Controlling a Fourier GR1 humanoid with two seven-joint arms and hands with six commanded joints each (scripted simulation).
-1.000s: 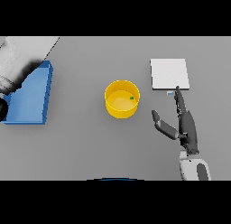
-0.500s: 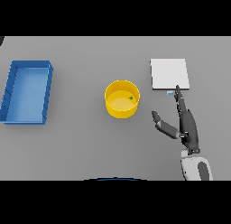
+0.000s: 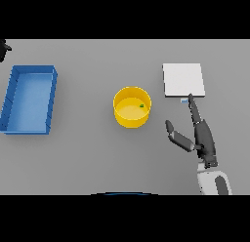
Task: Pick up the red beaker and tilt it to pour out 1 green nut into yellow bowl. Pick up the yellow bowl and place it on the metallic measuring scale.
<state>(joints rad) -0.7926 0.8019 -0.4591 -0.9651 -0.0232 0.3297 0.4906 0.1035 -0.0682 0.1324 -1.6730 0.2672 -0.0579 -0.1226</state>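
Observation:
The yellow bowl [image 3: 132, 107] stands upright at the table's middle, and a small green nut [image 3: 142, 106] lies inside it near its right wall. To its upper right sits the flat, pale metallic scale [image 3: 183, 80]. My right hand [image 3: 202, 138] is open to the right of the bowl. Its fingers point up at the scale's near edge and its thumb is spread left toward the bowl, apart from it. A dark bit of my left hand [image 3: 4, 46] shows at the far left edge. No red beaker is in view.
A blue rectangular tray [image 3: 14, 97] with nothing in it lies at the left side of the grey table, well away from the bowl.
My left arm, which covered the blue tray's top left corner, has pulled away up and left out of the view. The right hand has barely shifted.

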